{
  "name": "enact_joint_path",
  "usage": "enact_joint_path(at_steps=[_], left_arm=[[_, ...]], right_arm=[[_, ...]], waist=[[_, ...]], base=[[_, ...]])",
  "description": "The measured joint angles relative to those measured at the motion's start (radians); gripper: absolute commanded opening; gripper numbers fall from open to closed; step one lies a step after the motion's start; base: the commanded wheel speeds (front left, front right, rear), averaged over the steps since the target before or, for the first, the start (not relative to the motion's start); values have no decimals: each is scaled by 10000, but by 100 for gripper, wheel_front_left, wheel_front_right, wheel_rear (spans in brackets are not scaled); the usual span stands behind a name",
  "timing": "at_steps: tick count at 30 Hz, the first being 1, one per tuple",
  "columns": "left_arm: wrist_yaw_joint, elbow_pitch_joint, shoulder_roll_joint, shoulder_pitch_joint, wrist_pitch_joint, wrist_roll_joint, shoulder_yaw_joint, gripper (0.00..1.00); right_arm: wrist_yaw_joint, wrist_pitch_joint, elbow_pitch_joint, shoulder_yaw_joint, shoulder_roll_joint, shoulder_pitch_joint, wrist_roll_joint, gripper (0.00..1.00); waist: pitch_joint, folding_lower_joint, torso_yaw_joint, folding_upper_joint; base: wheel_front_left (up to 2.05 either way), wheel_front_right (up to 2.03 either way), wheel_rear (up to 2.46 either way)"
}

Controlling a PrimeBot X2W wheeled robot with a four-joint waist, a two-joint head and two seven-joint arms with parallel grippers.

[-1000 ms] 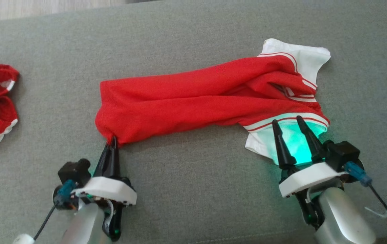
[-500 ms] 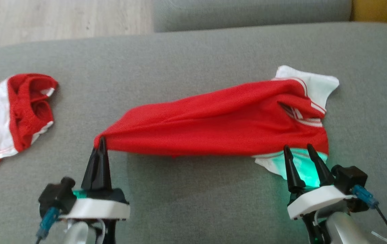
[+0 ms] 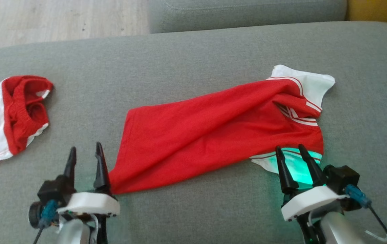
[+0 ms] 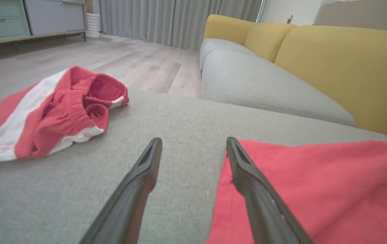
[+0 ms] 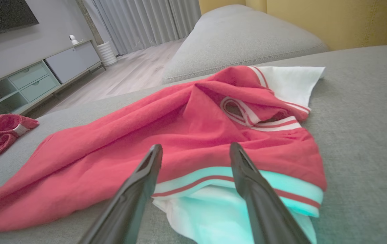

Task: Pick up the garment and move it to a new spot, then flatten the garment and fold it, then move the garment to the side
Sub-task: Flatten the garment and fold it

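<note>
Far left on the grey cushion (image 3: pixel 193 57): a 2nd red-and-white piece, the shorts (image 3: pixel 7 115), bunched up, well apart from the rest. Next, the left gripper (image 3: pixel 85 147), low at the near edge, fingers spread wide, nothing btwn them but bare cushion. In the left wrist view its right finger (image 4: pixel 257 189) lies along the edge of the red cloth, the other finger clear of it. Garment (image 3: pixel 213 132) = red shirt w/ white sleeves & striped trim, lying on the cushion from centre to right, on a slant: hem corner nearest, just beside the left gripper, collar end farther off & to the right. Body fairly flat w/ long creases, collar end rumpled. The far sleeve (image 3: pixel 315 83) sticks out at upper right, the near sleeve (image 3: pixel 262 163) peeks out under the near edge. Right gripper (image 3: pixel 289 147) sits at that near sleeve, also wide open, holding nothing; tips over the white fabric, which glows green there. Touching or not, can't tell. Beyond: wood floor (image 3: pixel 61 17) top left, 2nd cushion (image 3: pixel 247 13), yellow backrest (image 3: pixel 379 10) top right.
</note>
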Motion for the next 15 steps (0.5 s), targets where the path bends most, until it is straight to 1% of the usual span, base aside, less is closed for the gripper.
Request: enact_joint_path(at_steps=[3, 6, 9, 12, 15], left_arm=[[178, 0, -8, -1, 0, 499, 33, 100], [351, -104, -8, 214, 0, 1168, 29, 100], [430, -142, -6, 644, 0, 1741, -54, 100], [430, -113, -6, 1065, 0, 1919, -132, 100], [504, -111, 6, 1714, 0, 1942, -146, 100]], right_arm=[[0, 0, -286, -155, 0, 3, -100, 100], [0, 0, -767, -320, 0, 6, -504, 100], [0, 0, -1058, -313, 2, 38, -1039, 100], [0, 0, -1072, -322, 6, 148, -1139, 100], [0, 0, -1020, -376, 15, 666, -1285, 100]], waist=[[1, 0, -70, 0], [-99, 0, -118, 0], [-277, -1, -154, 0], [-435, 0, -166, 0], [-689, -2, -174, 0]], base=[[0, 0, 0], [0, 0, 0], [0, 0, 0], [0, 0, 0], [0, 0, 0]])
